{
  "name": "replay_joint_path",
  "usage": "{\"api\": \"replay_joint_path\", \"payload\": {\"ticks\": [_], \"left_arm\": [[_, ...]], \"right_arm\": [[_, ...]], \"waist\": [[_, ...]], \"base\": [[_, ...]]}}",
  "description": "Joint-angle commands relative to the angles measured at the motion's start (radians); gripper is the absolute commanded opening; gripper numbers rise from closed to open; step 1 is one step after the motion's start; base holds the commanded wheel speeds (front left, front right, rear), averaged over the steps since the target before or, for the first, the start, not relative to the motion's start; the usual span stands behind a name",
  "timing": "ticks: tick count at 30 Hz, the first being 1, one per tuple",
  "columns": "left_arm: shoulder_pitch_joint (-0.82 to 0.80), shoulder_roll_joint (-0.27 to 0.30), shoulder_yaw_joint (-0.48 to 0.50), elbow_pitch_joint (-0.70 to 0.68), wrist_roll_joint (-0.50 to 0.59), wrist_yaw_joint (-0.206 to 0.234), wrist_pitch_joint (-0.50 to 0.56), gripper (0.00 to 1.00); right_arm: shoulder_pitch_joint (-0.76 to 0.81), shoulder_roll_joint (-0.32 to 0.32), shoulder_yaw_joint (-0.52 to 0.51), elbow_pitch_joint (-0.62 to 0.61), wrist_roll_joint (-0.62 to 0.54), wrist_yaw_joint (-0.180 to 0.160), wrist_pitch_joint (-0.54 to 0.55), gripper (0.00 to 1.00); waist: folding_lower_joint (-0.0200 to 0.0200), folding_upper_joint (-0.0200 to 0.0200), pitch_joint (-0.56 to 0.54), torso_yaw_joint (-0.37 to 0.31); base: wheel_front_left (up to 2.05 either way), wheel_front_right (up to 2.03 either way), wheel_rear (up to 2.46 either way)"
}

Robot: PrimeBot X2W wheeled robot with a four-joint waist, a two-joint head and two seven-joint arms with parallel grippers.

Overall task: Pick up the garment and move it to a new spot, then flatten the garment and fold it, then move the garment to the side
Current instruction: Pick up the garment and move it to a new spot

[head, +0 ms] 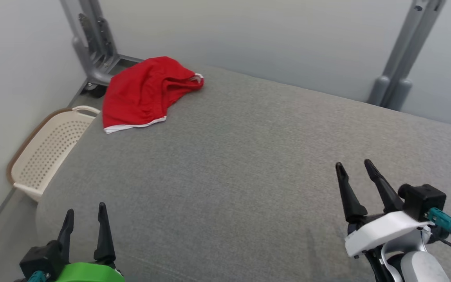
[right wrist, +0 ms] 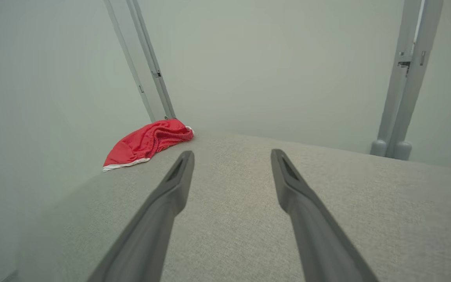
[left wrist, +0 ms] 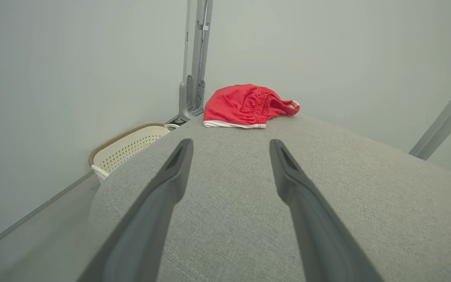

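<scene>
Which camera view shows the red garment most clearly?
The head view: the red garment appears largest, seen from above, crumpled near the far left corner of the grey surface. Both wrist views show it smaller and low-angled, smallest in the right one.

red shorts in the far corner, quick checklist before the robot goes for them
1. Left gripper open and holding nothing: ok.
2. Right gripper open and holding nothing: ok.
3. Shorts untouched, apart from both grippers: ok.
4. Shorts lying flat enough to fold: not ok, they are bunched at the far left corner of the gray surface.
5. Shorts fully supported, with no part hanging over the far edge: cannot tell.
6. Room to reach between the shorts and the metal stand behind them: cannot tell. The basket sits off the left edge, apart from the shorts.
</scene>
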Motion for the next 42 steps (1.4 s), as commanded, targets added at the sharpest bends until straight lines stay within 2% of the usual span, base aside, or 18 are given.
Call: {"api": "replay_joint_path", "payload": {"ticks": [1,11,19,27,34,36,42], "left_arm": [[0.013,0.003,0.011,-0.01,-0.001,0.009,-0.006,1.0],[0.063,-0.012,0.05,-0.059,0.011,0.023,-0.019,1.0],[0.043,-0.005,0.038,-0.062,0.011,0.006,-0.007,1.0],[-0.108,0.08,0.044,-0.098,0.035,-0.031,0.074,1.0],[-0.341,0.162,0.088,-0.095,0.024,-0.08,0.159,1.0],[-0.443,0.189,0.101,-0.05,0.017,-0.104,0.192,1.0],[-0.616,0.215,0.115,0.076,-0.009,-0.151,0.243,1.0]], "right_arm": [[-0.022,-0.003,0.009,0.005,-0.005,0.0,0.003,1.0],[-0.079,-0.003,0.051,0.049,-0.01,0.0,-0.003,1.0],[-0.058,-0.003,0.026,0.058,-0.015,0.0,-0.021,1.0],[-0.03,-0.003,-0.022,0.016,-0.022,0.0,-0.017,1.0],[-0.104,-0.003,-0.016,-0.053,-0.07,0.0,0.023,1.0],[-0.15,-0.003,-0.012,-0.084,-0.093,0.0,0.042,1.0],[-0.244,-0.003,-0.008,-0.148,-0.137,0.0,0.077,1.0]], "waist": [[0.0,0.0,0.024,0.111],[0.0,0.0,0.043,0.121],[0.0,0.0,0.031,0.113],[0.0,0.0,0.035,0.104],[0.0,0.0,0.135,0.01],[0.0,0.0,0.192,-0.037],[0.0,0.0,0.319,-0.127]], "base": [[0.0,0.0,0.0],[0.0,0.0,0.0],[0.0,0.0,0.0],[0.0,0.0,0.0],[0.0,0.0,0.0],[0.0,0.0,0.0],[0.0,0.0,0.0]]}}
